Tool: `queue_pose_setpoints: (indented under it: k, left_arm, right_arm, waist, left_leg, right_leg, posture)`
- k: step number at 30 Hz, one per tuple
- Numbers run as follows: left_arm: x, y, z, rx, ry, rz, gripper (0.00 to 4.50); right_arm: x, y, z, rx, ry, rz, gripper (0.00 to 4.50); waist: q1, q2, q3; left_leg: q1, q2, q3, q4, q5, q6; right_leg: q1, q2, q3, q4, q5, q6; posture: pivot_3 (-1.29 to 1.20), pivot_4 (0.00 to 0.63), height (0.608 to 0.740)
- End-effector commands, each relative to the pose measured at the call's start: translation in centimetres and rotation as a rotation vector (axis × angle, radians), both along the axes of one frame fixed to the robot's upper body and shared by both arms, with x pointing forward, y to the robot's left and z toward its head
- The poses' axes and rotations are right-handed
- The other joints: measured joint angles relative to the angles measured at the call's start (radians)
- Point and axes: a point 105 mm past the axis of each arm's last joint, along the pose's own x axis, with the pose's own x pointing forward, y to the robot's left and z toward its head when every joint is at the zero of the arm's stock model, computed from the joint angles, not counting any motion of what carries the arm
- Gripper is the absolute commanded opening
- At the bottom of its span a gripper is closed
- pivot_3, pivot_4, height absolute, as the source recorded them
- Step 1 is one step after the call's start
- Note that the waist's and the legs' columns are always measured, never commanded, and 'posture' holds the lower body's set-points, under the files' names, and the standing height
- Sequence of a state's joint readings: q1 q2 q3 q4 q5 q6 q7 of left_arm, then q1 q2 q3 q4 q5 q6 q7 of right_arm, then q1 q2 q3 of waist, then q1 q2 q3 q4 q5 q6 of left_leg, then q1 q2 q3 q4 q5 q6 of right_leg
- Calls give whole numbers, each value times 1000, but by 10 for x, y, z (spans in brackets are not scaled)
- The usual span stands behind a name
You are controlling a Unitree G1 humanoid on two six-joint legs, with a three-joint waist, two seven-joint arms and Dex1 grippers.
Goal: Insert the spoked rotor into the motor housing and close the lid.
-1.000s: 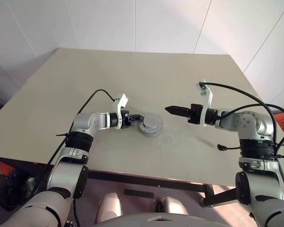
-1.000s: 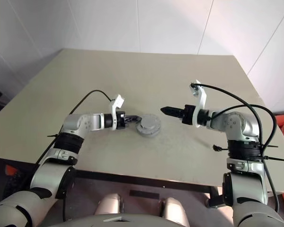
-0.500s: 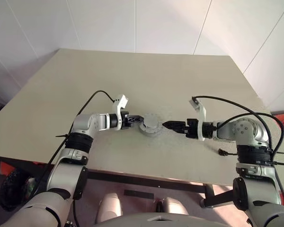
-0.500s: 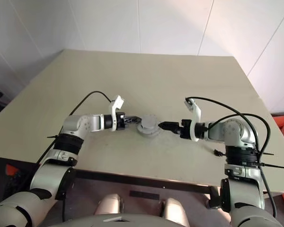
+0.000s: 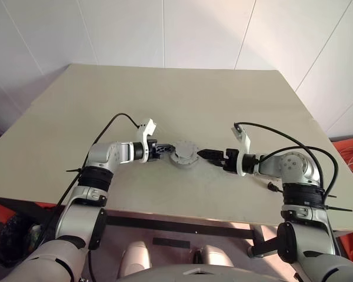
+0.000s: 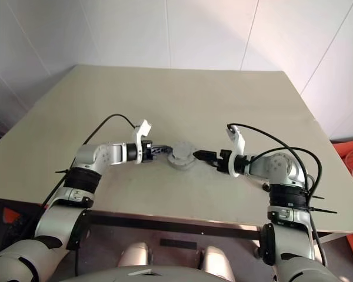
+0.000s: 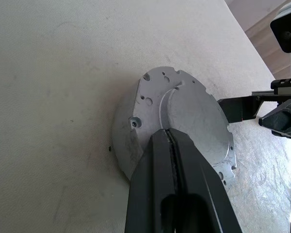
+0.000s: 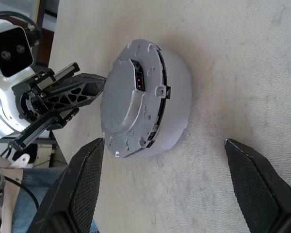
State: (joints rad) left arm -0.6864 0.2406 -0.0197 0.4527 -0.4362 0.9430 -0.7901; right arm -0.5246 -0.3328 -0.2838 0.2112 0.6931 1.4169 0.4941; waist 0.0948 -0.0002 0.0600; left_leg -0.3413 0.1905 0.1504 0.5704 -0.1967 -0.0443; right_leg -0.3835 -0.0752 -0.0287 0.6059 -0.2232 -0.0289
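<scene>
The left end effector [image 7: 172, 145] is shut, its two fingers pressed together and resting on the pale grey top face of the lid [image 8: 136, 97], near the edge on the left arm's side. The right end effector [image 5: 207, 154] stands wide open, its fingers [image 8: 80, 189] spread on either side of the round stack from the opposite side, not touching it.

The lid sits on a squat round body, apparently the housing [image 8: 177, 114], which lies flat on the tabletop [image 5: 182, 100] between the two arms. A thin dark seam runs around the rim where the two meet, so the lid may not be fully seated.

The stack looks like machined metal: stiff, fairly heavy for its size, smooth-sided and likely to slide on the tabletop if pushed from one side. The sound hold is across the rim, at opposite points of the side wall, with the other end effector bracing it from above.

The rotor and the windings are hidden under the lid; whether the rotor is inside cannot be told. The lid's ribbed face is out of sight.
</scene>
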Motion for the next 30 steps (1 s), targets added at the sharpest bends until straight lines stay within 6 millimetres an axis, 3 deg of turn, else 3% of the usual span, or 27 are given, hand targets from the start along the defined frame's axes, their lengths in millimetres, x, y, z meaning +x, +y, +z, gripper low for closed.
queue_pose_setpoints:
  k: [1,22,30]
  left_arm:
    - [-1,-3,3,2,-15,-11,0]
    - [1,-2,4,-2,-20,6,0]
    - [2,-1,4,-2,-22,13,0]
  right_arm:
    - [-1,17,-4,19,24,28,4481]
    - [13,53,38,159,-59,64,4481]
    - [14,60,38,165,-68,54,4481]
  waist:
    - [0,0,0]
    - [3,1,0]
    - [4,1,1]
  left_leg:
    - [0,0,0,0,0,0]
    - [-8,-1,0,-6,1,-1]
    - [-9,-1,0,-6,1,-1]
  right_leg:
    - [0,0,0,0,0,0]
    - [-12,0,0,0,4,-7]
    - [-13,0,0,0,4,-7]
  posture:
    - [0,0,740]
    - [0,0,740]
    - [0,0,740]
